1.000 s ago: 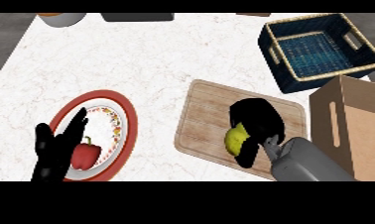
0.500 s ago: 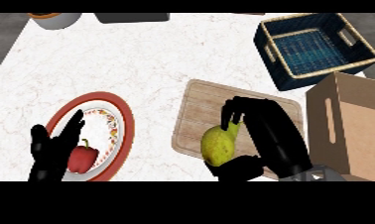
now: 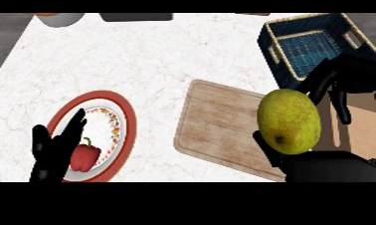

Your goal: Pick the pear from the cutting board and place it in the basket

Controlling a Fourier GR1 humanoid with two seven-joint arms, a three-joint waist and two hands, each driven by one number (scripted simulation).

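Since a moment ago we are raising the pear [image 3: 289, 119] off the cutting board [image 3: 217, 124]; it is hanging over the board's right edge, our right hand [image 3: 327, 167] curling its fingers around it. Our left hand [image 3: 51, 157] is resting open over the plate [image 3: 103, 95] at the counter's [image 3: 147, 55] front-left corner.

White marble-patterned counter [image 3: 183, 55] fills most of the view, with faint pinkish-grey veins running through it. Its left edge slants inward toward the far side. Beyond that edge, at upper left, lies a dull grey surface [image 3: 9, 35]; floor or wall cannot be told. Along the far edge sit a pale round vessel with an orange rim [image 3: 60, 18], cut off by the frame, and near it a dark grey flat rectangular object [image 3: 136, 17], also cut off. Light falls evenly over the stone.
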